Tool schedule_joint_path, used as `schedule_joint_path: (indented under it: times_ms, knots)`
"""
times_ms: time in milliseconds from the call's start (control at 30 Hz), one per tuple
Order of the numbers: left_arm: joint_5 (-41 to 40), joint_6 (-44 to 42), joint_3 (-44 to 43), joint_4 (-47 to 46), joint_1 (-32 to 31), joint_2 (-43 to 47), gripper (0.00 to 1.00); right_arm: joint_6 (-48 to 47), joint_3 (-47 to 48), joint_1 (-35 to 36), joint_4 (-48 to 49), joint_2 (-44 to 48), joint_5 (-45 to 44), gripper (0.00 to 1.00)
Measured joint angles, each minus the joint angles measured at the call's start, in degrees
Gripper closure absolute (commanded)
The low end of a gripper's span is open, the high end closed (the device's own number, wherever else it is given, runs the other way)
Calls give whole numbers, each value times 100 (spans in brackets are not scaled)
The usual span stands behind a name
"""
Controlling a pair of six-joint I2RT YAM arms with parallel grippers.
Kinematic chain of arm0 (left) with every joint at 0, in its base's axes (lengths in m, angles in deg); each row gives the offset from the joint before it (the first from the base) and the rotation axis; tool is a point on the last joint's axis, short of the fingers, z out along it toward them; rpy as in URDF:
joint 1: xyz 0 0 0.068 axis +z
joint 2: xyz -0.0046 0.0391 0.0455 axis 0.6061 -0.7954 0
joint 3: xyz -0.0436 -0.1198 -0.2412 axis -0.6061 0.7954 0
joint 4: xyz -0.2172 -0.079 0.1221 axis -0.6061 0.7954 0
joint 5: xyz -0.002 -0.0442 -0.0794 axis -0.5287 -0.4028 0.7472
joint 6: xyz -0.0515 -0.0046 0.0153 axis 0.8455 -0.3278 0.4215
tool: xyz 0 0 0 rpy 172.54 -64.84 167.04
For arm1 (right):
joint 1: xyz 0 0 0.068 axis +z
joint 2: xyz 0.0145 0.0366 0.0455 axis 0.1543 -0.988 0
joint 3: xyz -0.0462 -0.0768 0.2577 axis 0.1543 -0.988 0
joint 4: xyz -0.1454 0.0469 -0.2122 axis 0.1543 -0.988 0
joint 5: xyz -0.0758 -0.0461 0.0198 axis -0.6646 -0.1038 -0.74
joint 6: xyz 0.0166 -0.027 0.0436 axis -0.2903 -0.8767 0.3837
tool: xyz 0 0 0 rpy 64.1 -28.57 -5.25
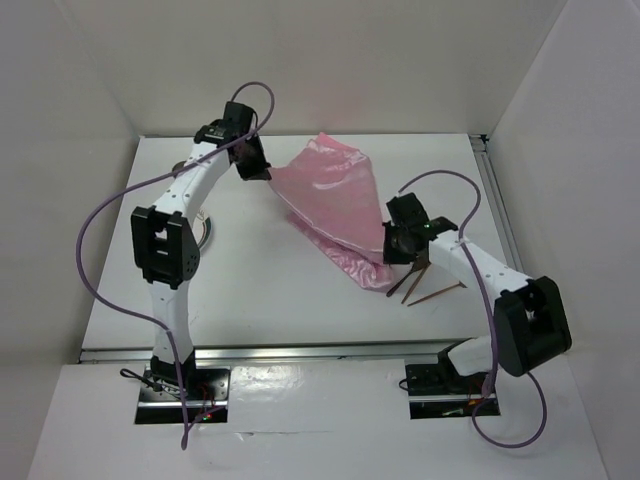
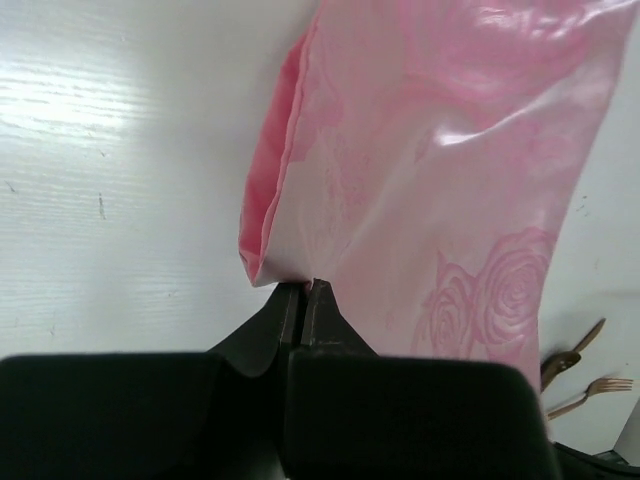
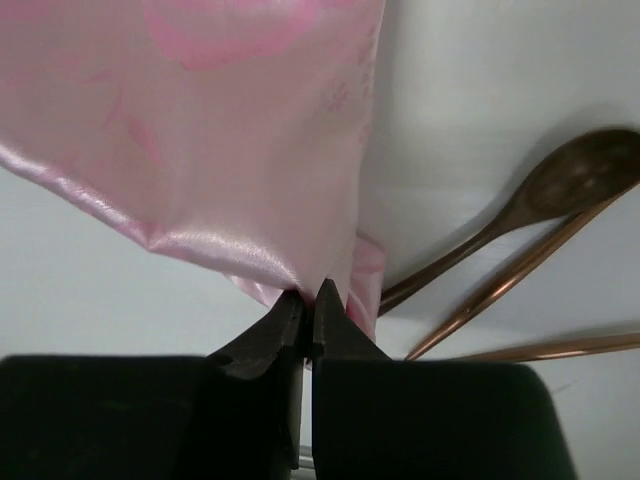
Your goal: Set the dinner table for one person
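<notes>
Your left gripper (image 2: 305, 289) and right gripper (image 3: 312, 296) each pinch a corner of the pink cloth (image 1: 335, 205) over mid dinner table (image 1: 270, 300), so draw it taut evenly and lower it clear of the copper cutlery (image 1: 430, 292).

No readable text, labels, brands or numbers in any view: dinner table (image 1: 270, 295) is plain white, pink cloth (image 2: 450, 200) shows only a rose pattern.
</notes>
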Motion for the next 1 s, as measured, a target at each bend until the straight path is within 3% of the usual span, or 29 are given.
schedule_joint_path:
  times_ms: [200,433,633,833,1000]
  knots:
    - [297,-118,-667,306,315,369,100,-282,1440,2,-358,459,-306,100]
    - [817,-131,-817,514,1043,1768,100,-673,2793,13,-721,1034,-393,100]
    - [1246,-256,-826,894,1237,2924,100,-970,3766,50,-1290,1331,-372,100]
    - [1493,-260,-824,1108,1419,3534,100,-1189,4310,79,-1370,1423,-243,100]
    - [1510,-271,-813,892,1480,3130,100,-1537,4183,74,-846,826,-352,100]
